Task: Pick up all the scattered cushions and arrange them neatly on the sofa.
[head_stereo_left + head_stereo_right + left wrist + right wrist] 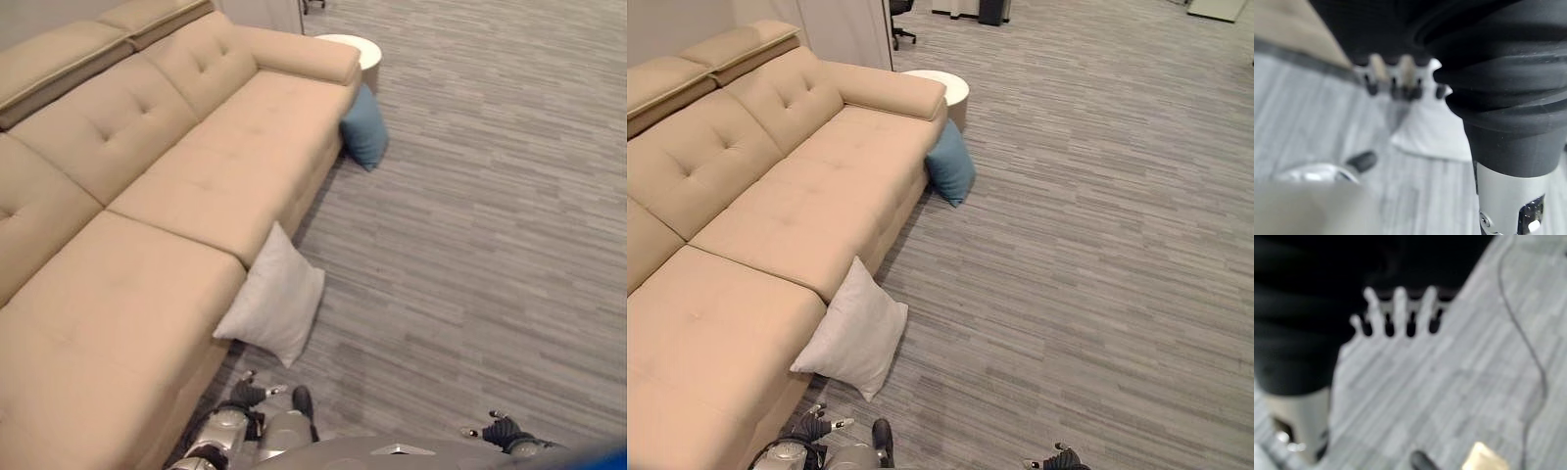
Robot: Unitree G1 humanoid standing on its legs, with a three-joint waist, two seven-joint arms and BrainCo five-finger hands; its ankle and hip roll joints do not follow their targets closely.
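From the left eye, a long tan sofa with soft, buttoned cloth sits on a grey striped floor. A square white cushion leans on its front, and a puffy blue cushion leans on its far end by a round white surface. The left wrist shows the left robot hand, fingers straight and empty, the white cushion past them. The right wrist shows the right robot hand, fingers straight, spread, empty, over the floor.

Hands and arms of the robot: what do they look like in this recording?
Both arms are silver-grey. The left hand and right hand each have a row of silver fingers with dark tips. A dark ribbed cover wraps the back of each hand and the wrist, above a smooth silver forearm section.
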